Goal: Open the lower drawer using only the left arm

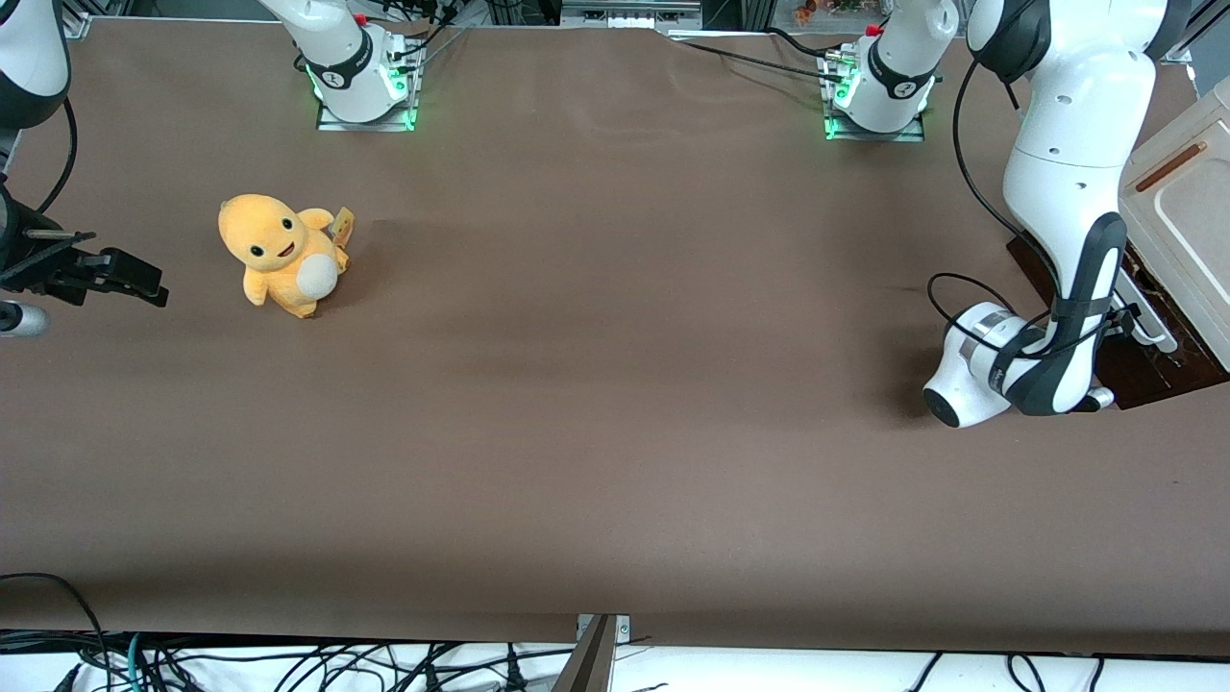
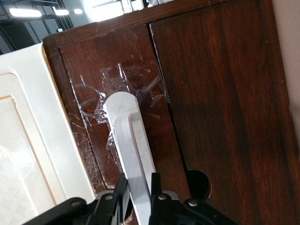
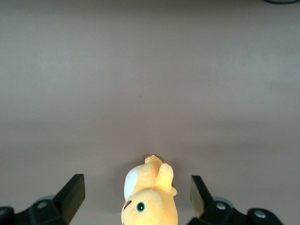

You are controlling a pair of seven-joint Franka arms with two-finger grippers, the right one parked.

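Observation:
The left arm (image 1: 1067, 192) reaches down to the cabinet at its own end of the table. Its black gripper (image 1: 1126, 322) is at the long white bar handle (image 1: 1153, 332) of the lower drawer (image 1: 1158, 370), and the wrist largely hides it in the front view. In the left wrist view the gripper (image 2: 139, 180) is shut on the white handle (image 2: 131, 140), with one black finger (image 2: 123, 187) against each side of the bar. The dark brown drawer front (image 2: 136, 56) is scratched and has clear tape around the handle's end. No pale inside of the drawer shows.
A cream-white cabinet panel (image 1: 1187, 192) with an orange-brown slot sits above the drawer; it also shows in the left wrist view (image 2: 28, 140). A second dark wood panel (image 2: 225, 93) has a round notch. A yellow plush toy (image 1: 279, 255) sits toward the parked arm's end of the table.

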